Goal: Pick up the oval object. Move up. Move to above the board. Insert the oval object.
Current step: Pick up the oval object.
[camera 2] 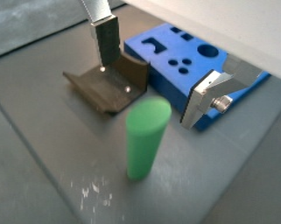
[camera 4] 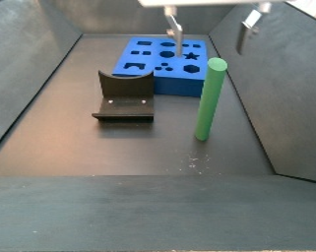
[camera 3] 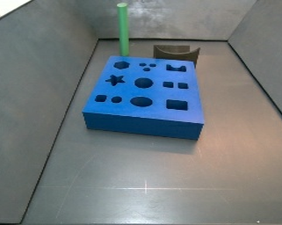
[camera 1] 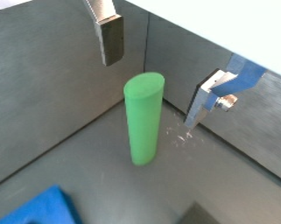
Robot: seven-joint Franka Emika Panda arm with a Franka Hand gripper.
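The oval object (camera 4: 209, 98) is a plain green rod standing upright on the grey floor near a wall, seen also in both wrist views (camera 1: 144, 118) (camera 2: 146, 140) and far back in a side view (camera 3: 123, 28). My gripper (camera 4: 213, 24) hangs above its top end, open, one finger on each side and apart from the rod (camera 1: 159, 70) (camera 2: 154, 70). Nothing is between the fingers (camera 1: 111, 39). The board (camera 3: 149, 92) is a thick blue block with shaped holes lying flat on the floor (camera 4: 167, 61) (camera 2: 178, 61), away from the rod.
A dark brown fixture (camera 4: 123, 95) stands on the floor beside the board (camera 3: 176, 53) (camera 2: 105, 86). Grey walls (camera 4: 29, 69) enclose the floor on all sides, and the rod stands close to one of them.
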